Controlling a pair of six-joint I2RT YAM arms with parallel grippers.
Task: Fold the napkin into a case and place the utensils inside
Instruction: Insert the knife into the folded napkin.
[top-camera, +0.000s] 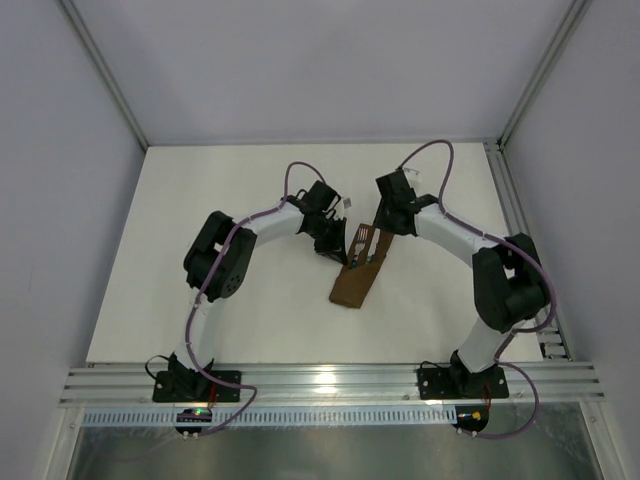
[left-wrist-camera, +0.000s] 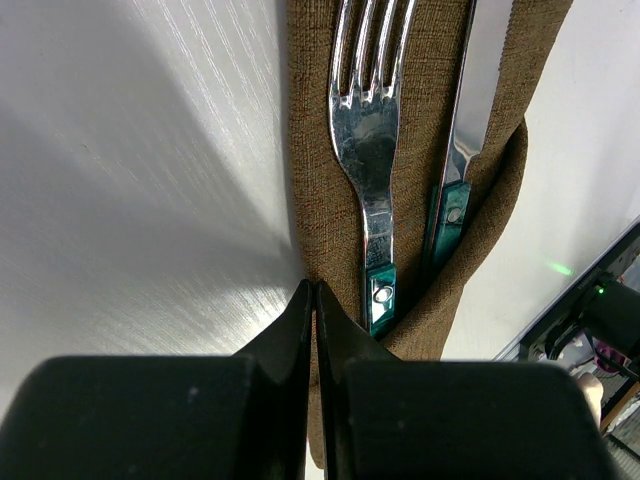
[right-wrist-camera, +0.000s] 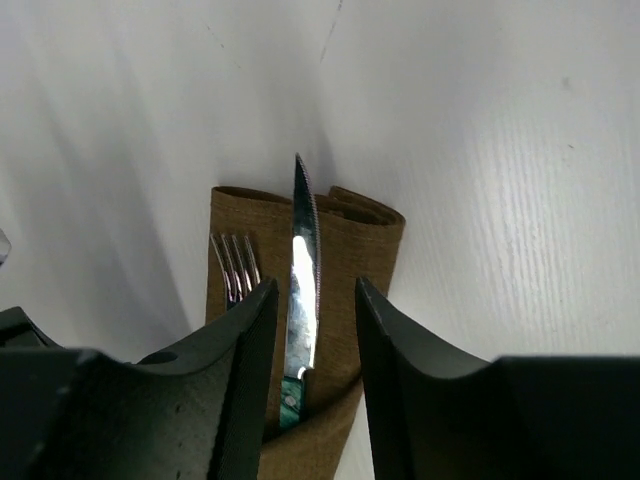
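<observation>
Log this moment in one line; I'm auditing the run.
left gripper: shut, at edge of case | right gripper: open over knife | fork, knife: handles tucked in case

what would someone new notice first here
A dark brown cloth case lies mid-way across the white table, with a fork and a knife tucked side by side into it. The right gripper hangs open astride the knife blade, while the left gripper is shut at the case's edge.

the case (top-camera: 356, 285) lies on the table (top-camera: 250, 310), near its middle. the fork (left-wrist-camera: 367, 140) and the knife (left-wrist-camera: 478, 90) lie side by side on the case, fork left of knife, both handles tucked inside its pocket.
</observation>
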